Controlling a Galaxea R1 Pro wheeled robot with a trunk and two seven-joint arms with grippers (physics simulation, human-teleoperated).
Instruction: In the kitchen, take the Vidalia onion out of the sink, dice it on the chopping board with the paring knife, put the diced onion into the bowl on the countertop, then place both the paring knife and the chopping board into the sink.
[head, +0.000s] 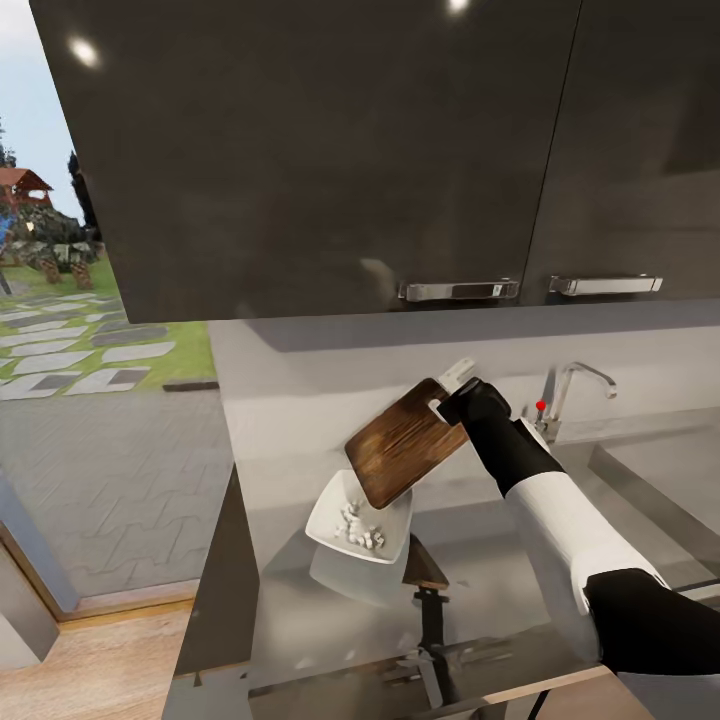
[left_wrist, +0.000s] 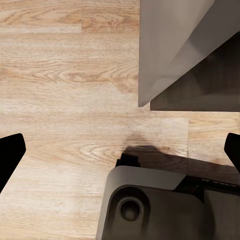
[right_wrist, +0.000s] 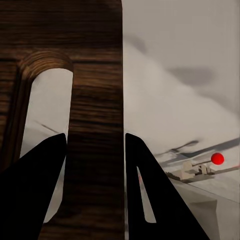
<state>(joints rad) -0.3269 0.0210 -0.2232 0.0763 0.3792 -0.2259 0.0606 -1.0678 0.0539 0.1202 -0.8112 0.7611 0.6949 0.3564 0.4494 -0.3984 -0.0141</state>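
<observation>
Right gripper (head: 452, 398) clamps chopping board (head: 405, 442) by handle end, tilted over bowl (head: 358, 523); swing level toward sink (head: 655, 470), clearing faucet (head: 572, 392).

The two black fingers (right_wrist: 35, 195) of the right gripper (right_wrist: 95, 185) are closed on the dark brown wooden chopping board (right_wrist: 95, 75), at the strip of wood between its rounded slot handle hole (right_wrist: 47, 130) and its edge. One finger shows through the hole. Beside the board is a pale grey wall, and lower a chrome faucet with a red dot (right_wrist: 217, 159).
</observation>
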